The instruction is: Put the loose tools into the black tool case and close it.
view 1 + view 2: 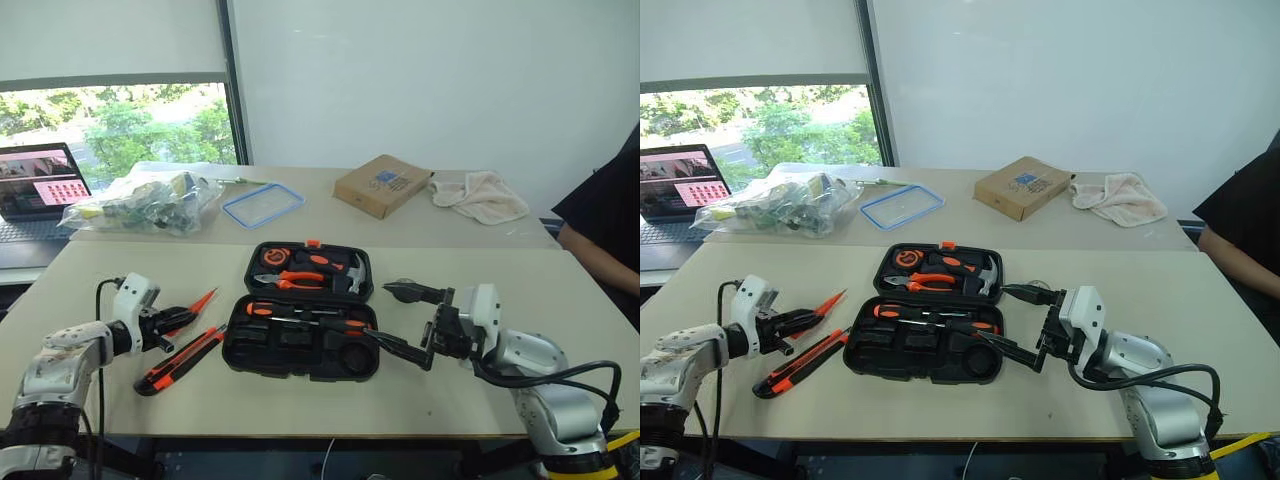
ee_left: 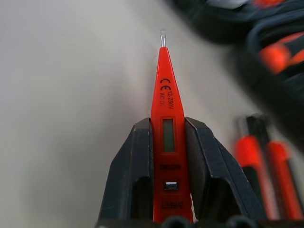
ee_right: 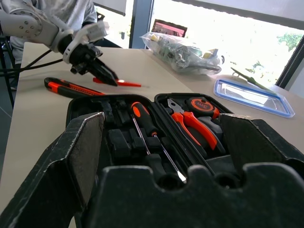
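Observation:
The black tool case lies open in the middle of the near table. Its near half holds orange-and-black screwdrivers; its far half holds pliers. To its left, my left gripper is shut on a slim orange tester screwdriver, which lies lengthwise between the fingers, tip pointing toward the case. The black-and-orange utility knife lies on the table just in front of that gripper. My right gripper stands open at the case's right end, with nothing between its fingers.
The far table carries a brown cardboard box, a crumpled cloth, a blue-rimmed clear lid, a plastic bag of items and an open laptop. A person sits at the right edge.

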Action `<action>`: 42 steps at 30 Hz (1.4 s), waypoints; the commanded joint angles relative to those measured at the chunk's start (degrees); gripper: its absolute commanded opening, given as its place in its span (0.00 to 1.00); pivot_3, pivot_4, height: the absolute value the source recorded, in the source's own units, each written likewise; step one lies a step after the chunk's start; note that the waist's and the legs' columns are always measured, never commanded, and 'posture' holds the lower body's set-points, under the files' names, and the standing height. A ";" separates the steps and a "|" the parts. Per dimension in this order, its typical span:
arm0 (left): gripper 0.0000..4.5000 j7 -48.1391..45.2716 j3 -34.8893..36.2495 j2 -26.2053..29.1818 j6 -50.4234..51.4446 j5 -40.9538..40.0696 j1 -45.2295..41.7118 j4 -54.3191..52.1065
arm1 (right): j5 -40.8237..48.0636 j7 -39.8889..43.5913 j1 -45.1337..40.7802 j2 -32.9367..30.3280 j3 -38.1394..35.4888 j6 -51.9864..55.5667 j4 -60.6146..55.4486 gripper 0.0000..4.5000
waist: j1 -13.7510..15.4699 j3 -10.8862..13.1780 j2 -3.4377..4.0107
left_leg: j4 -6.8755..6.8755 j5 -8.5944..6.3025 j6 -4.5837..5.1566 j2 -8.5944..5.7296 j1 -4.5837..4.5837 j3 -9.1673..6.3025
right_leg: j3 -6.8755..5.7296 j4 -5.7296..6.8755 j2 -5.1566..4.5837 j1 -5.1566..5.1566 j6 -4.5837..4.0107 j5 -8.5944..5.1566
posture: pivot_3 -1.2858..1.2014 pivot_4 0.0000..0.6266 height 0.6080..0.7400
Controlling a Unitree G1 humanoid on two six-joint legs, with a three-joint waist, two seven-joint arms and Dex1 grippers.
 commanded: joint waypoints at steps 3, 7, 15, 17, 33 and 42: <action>0.10 -17.66 -6.06 2.58 -3.74 -2.91 -7.76 -8.25 | 2.32 -0.61 1.31 -1.88 -2.90 0.72 -3.12 1.00 | 0.56 0.00 0.00 | 0.07 0.00 0.01 -0.05 -0.09 0.00 | -0.08 -0.01 -0.01 0.01 0.01 0.00 | 0.52 0.24 1.00; 0.10 -22.92 -16.89 1.64 -11.34 6.31 -13.60 -7.93 | 2.54 -1.04 2.35 -2.28 -2.89 0.98 -3.99 1.00 | 0.78 0.00 0.01 | 0.06 -0.02 0.03 -0.16 -0.11 0.06 | -0.08 -0.05 0.01 0.05 0.01 0.00 | 0.52 0.24 1.00; 0.10 -22.77 -26.37 -2.82 -17.34 16.42 -20.74 0.03 | 2.65 -1.96 4.21 -2.61 -3.01 1.46 -6.19 1.00 | 0.26 0.01 -0.01 | 0.08 -0.03 0.09 -0.11 -0.21 -0.05 | -0.06 -0.07 0.09 0.03 0.01 0.00 | 0.52 0.24 1.00; 0.10 -23.19 -27.13 -3.40 -17.69 17.08 -20.95 0.95 | 2.64 -2.41 4.73 -2.67 -3.24 1.51 -6.68 1.00 | 0.33 0.01 -0.01 | 0.09 -0.05 0.13 -0.12 -0.22 -0.15 | -0.07 -0.07 0.08 0.02 0.02 -0.01 | 0.52 0.24 1.00; 0.10 -21.28 -31.74 -5.72 -20.00 25.17 -22.11 6.34 | 2.58 -4.31 4.88 -2.13 -2.53 1.42 -7.30 1.00 | 0.79 0.00 0.00 | 0.59 -0.28 0.54 -0.12 -0.35 -0.24 | -0.11 -0.04 0.02 0.11 0.20 -0.04 | 0.52 0.24 1.00; 0.10 -22.54 -30.23 -6.39 -16.80 22.42 -21.11 3.58 | 2.81 -4.13 5.24 -1.85 -2.05 1.66 -7.66 1.00 | 0.79 0.00 0.00 | 0.79 -0.31 0.58 -0.08 -0.30 -0.25 | 0.01 -0.01 -0.03 0.14 0.21 -0.04 | 0.52 0.24 1.00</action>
